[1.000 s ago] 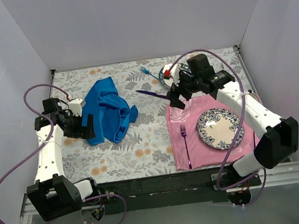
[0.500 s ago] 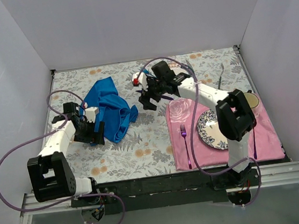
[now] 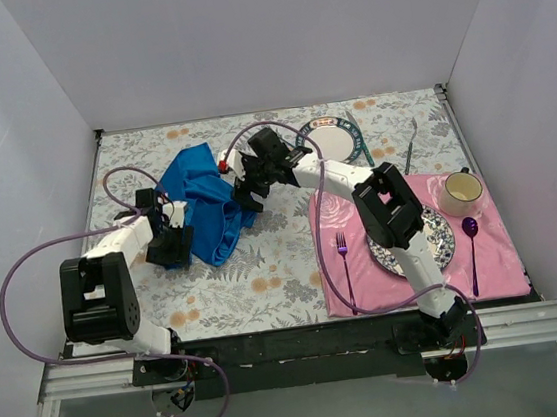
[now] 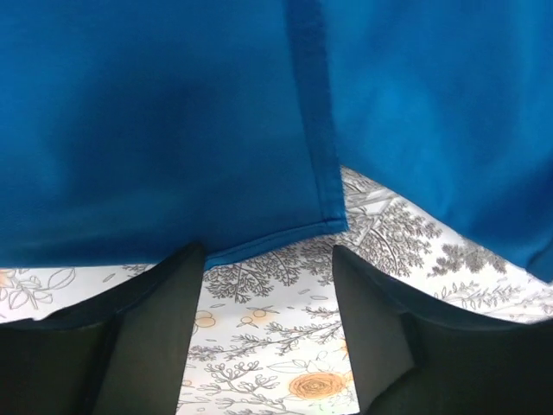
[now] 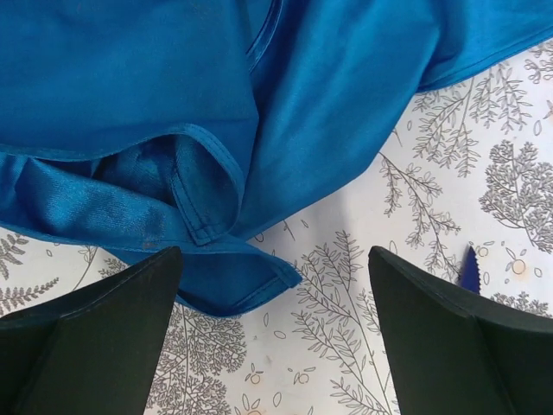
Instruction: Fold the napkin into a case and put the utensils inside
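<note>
The blue napkin (image 3: pixel 202 202) lies crumpled on the floral table, left of centre. My left gripper (image 3: pixel 174 243) is open and empty at its lower left edge. In the left wrist view a hemmed corner of the napkin (image 4: pixel 259 130) lies just ahead of the open left gripper (image 4: pixel 268 259). My right gripper (image 3: pixel 247 194) is open at the napkin's right edge. In the right wrist view a folded napkin corner (image 5: pixel 251 285) lies between the wide-open fingers of the right gripper (image 5: pixel 275 255). A small blue toothed utensil tip (image 5: pixel 471 270) shows at the right. The light-blue fork and dark purple knife are hidden in the top view.
A pink placemat (image 3: pixel 357 280) at the right holds a magenta fork (image 3: pixel 345 261), a patterned plate (image 3: pixel 435 241), a cup (image 3: pixel 462 187) and a purple spoon (image 3: pixel 471 247). A teal-rimmed plate (image 3: pixel 329 140) and a grey utensil (image 3: pixel 411 148) lie at the back.
My right arm has swung left from the placemat's corner to the napkin's right edge. My left gripper has moved closer to the napkin's lower left edge. Both stay open.
</note>
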